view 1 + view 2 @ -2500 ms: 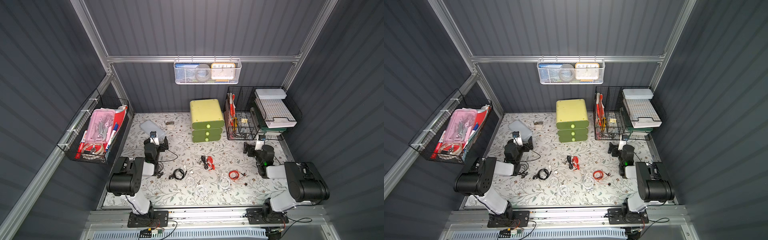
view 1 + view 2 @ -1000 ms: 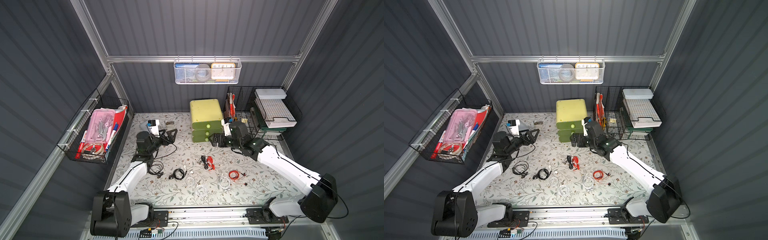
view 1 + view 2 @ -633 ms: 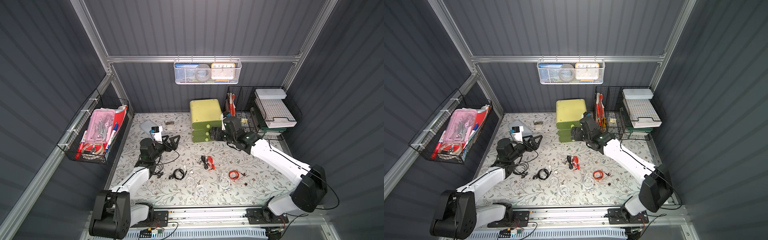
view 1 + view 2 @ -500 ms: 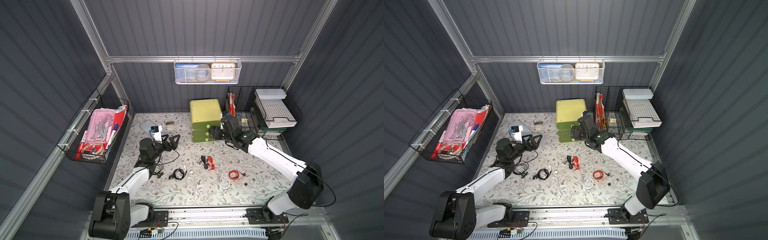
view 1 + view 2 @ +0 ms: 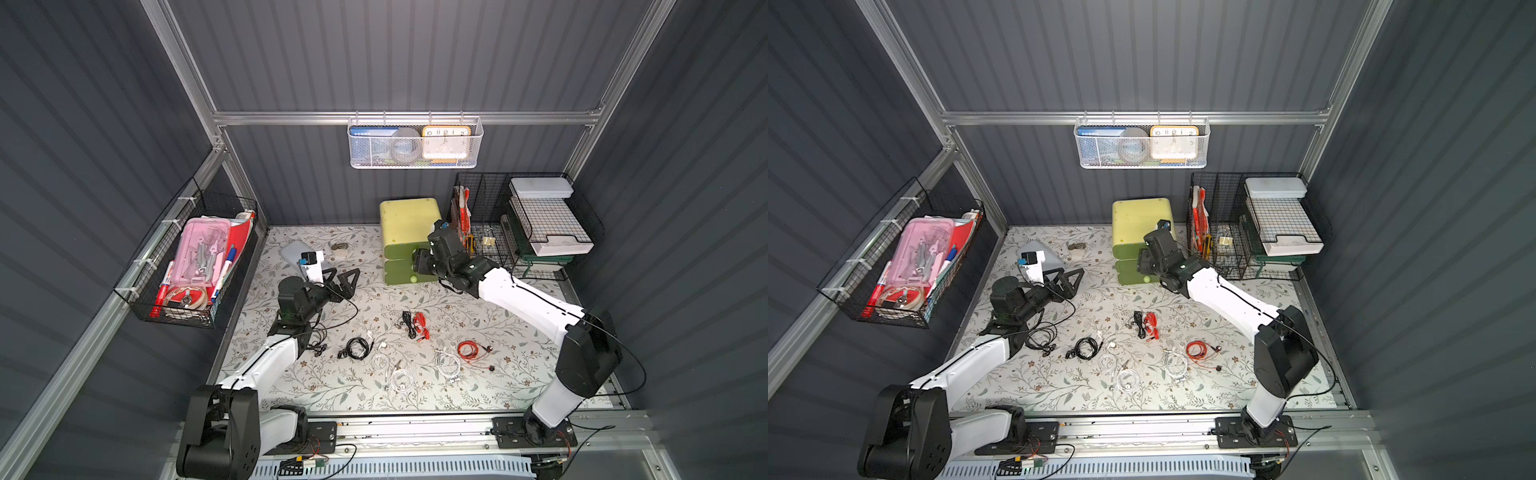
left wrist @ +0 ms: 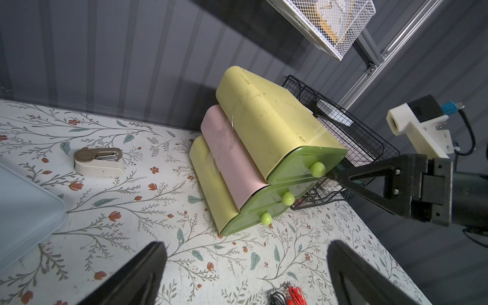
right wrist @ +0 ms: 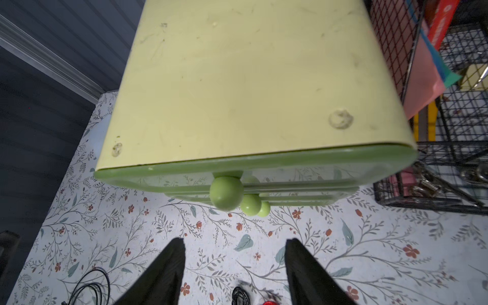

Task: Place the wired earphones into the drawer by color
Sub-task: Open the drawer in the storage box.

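1. Presently, R gripper [image 7: 234, 240]: fingers apart w/ nothing btwn them, facing the front of the drawer unit [image 7: 250, 79].
2. Top knob [image 7: 225, 192]: just ahead of R gripper's fingertips, not yet btwn them. The 2 lower knobs sit beneath it; all 3 drawers closed.
3. L gripper [image 6: 245, 243]: fingers spread wide, empty, above the floral mat [image 5: 519, 374]. Drawer unit lies ahead of it, well apart.
4. Wired earphones: all loose on the mat.
 - Black + red tangle [image 5: 415, 322]: behind R gripper, toward its arm's base.
 - Red coil [image 5: 467, 349] and white coils [image 5: 401, 378]: farther back still.
5. Black coil [image 5: 358, 347]: behind L gripper, near its forearm. A 2nd black coil [image 5: 318, 345] lies just beside that arm.
6. Stapler [image 6: 97, 159]: off to one side of L gripper, near the back wall.
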Motion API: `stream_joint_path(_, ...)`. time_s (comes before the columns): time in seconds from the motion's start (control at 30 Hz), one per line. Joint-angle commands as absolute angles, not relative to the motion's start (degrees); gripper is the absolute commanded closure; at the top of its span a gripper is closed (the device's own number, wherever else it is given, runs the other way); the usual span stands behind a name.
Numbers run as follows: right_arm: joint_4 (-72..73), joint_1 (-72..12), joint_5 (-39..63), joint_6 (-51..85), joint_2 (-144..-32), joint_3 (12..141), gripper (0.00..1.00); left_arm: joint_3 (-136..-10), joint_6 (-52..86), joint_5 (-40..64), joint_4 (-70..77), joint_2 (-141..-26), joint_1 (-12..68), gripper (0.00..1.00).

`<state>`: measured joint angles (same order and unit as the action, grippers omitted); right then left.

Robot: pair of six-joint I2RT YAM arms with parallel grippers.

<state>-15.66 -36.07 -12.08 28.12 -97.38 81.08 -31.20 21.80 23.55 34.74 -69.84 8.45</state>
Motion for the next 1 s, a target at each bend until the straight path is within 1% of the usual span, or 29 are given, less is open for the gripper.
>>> stream_joint_path(0.0, -14.74, -36.39, -13.33, 27.16, -99.31, 83.6, 0.38, -31.2, 21.2, 23.45, 35.51, -68.81, 8.7, 0.01)
stream_joint_path(0.13, -14.73, -36.39, -13.93, 26.55, -100.75, 84.8, 0.43, -31.29, 21.18, 23.53, 35.51, -68.91, 8.7, 0.01)
stream_joint_path(0.43, -14.86, -36.45, -15.08, 25.61, -103.07, 86.87, 0.5, -31.37, 21.2, 23.64, 35.42, -68.71, 8.7, 0.01)
stream_joint_path(0.5, -15.05, -36.38, -15.35, 25.42, -103.67, 87.31, 0.53, -31.38, 21.28, 23.75, 35.33, -68.66, 8.7, 0.01)
stream_joint_path(0.6, -15.16, -36.35, -16.06, 25.33, -104.22, 87.87, 0.54, -31.38, 21.28, 23.73, 35.31, -68.56, 8.7, 0.01)
stream_joint_path(0.67, -14.89, -36.26, -16.26, 25.06, -104.6, 88.06, 0.57, -31.38, 21.27, 23.73, 35.33, -68.51, 8.7, 0.01)
stream_joint_path(0.97, -15.23, -35.73, -16.22, 24.98, -106.13, 89.51, 0.63, -31.47, 21.28, 24.0, 35.26, -68.51, 8.7, 0.01)
